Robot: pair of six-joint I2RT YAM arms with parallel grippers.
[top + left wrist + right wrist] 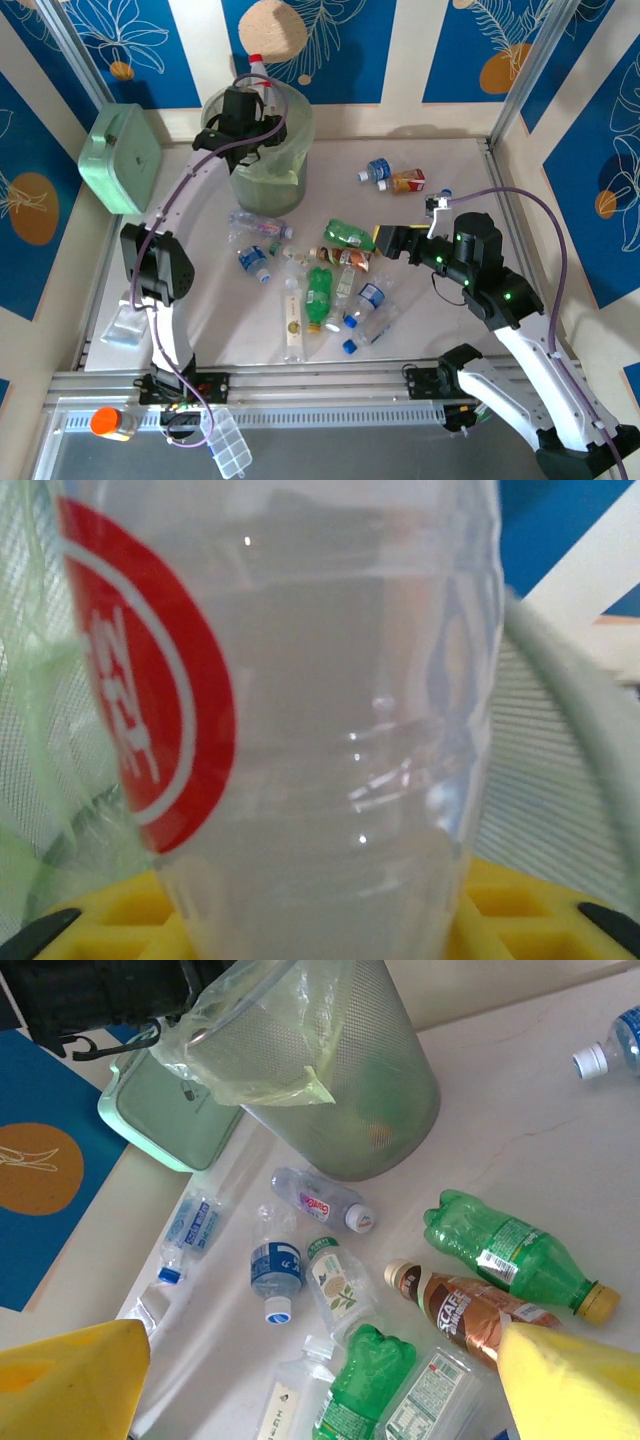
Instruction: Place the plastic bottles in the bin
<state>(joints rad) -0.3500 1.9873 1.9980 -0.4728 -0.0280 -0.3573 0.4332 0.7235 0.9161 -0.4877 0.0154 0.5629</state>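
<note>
Bin [270,170], round, translucent grey-green with a thin pale-green liner [232,182], stands by the tabletop's [450,180] far edge, left of centre. The mint-green box [120,158] sits near it at the far-left corner. The left gripper [255,100] hangs over the bin's mouth, pinching a clear bottle [260,80] upright, red cap on top. About a dozen plastic bottles [318,295] litter the middle, and two more lie toward the far-right corner. Open tabletop runs along the right edge. The right gripper [380,240] hovers over the heap.

From the left wrist, the clear bottle [340,730], creased with a round red label, sits between yellow pads [510,890], the bin's finely meshed wall [560,780] behind it.

From the right wrist, widely spread yellow fingers [70,1380] frame a crumpled green bottle [510,1255] and a brown bottle [465,1310]. What lies inside the bin [340,1090] cannot be made out.
</note>
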